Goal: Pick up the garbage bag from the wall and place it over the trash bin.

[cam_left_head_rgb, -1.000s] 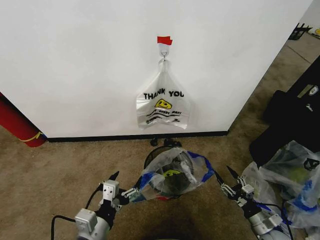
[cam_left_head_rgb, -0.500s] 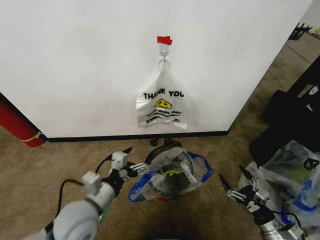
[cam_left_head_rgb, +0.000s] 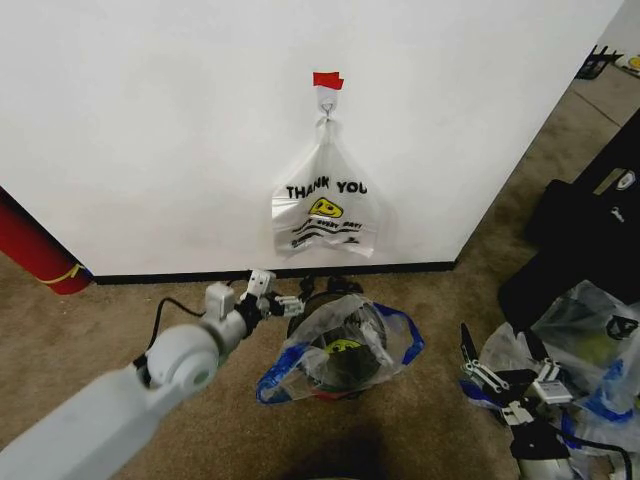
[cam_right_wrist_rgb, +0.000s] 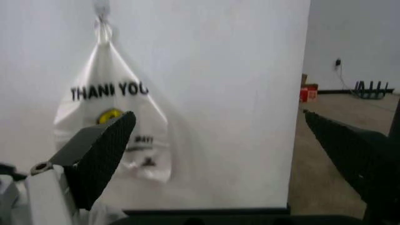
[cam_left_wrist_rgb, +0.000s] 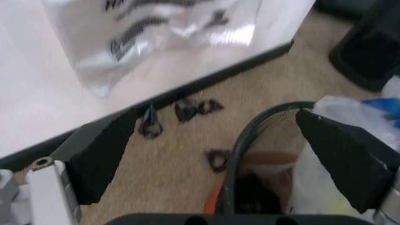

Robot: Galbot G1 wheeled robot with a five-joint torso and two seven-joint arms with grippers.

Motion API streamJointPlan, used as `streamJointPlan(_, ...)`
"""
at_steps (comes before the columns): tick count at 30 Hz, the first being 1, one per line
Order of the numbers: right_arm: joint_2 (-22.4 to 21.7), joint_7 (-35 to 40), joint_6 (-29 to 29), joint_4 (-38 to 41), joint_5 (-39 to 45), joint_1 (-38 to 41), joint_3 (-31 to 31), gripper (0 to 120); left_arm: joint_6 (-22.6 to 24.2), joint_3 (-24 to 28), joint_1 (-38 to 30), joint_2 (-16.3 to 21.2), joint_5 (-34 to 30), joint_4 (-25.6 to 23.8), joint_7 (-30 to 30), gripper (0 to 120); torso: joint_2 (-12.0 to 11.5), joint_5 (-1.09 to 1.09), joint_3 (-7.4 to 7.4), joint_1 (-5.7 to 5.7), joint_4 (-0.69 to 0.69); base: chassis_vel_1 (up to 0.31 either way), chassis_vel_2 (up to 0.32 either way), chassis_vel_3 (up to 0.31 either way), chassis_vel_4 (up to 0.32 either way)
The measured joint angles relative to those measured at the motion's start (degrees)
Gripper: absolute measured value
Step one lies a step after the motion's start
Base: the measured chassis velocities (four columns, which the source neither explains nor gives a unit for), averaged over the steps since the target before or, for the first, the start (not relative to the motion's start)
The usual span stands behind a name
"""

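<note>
**Kid:** Brown carpet [cam_left_head_rgb: 100,330] runs up to the wall [cam_left_head_rgb: 150,130]. What are your fingers doing?

**Helper:** Look at your left gripper [cam_left_head_rgb: 283,300]. Its fingers are spread wide and hold nothing. They sit at the back rim of the bin [cam_left_head_rgb: 310,302], close to the baseboard [cam_left_head_rgb: 180,275]. Your right gripper [cam_left_head_rgb: 500,375] is spread too, off to the side by the full bags [cam_left_head_rgb: 590,350].

**Kid:** Where is the bag?

**Helper:** The bag [cam_left_head_rgb: 340,345] with blue patches sits over the bin, mouth up. Its blue handles hang loose on both sides. A "THANK YOU" bag [cam_left_head_rgb: 325,210] hangs on the hook [cam_left_head_rgb: 327,100].

**Kid:** So are you done?

**Helper:** Nearly, I think. The bag looks draped, not snug. You may need to tuck the back edge over the rim.
</note>
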Motion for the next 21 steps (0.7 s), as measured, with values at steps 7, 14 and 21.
streamJointPlan(7,1.65,-2.88,-0.69,1.67,0.72,0.47,0.0,100,8.93,1.36,-7.04,-1.3,-5.81,5.76,5.25,100,0.0,0.02,0.0,0.0,-0.01,0.0,0.0,0.0,0.0)
streamJointPlan(14,0.85,-2.98,-1.6,2.13,2.01,1.62,0.19,100,11.31,2.51,-9.07,-1.68,-6.7,8.37,8.72,96,0.0,0.02,0.0,0.0,0.0,0.0,0.0,0.0,0.0)
streamJointPlan(21,0.63,-2.85,-2.03,2.98,3.45,2.03,0.3,100,10.72,4.89,-9.32,-2.98,-3.54,11.15,9.3,77,0.0,0.02,0.0,0.0,0.0,0.0,0.0,0.0,0.0)
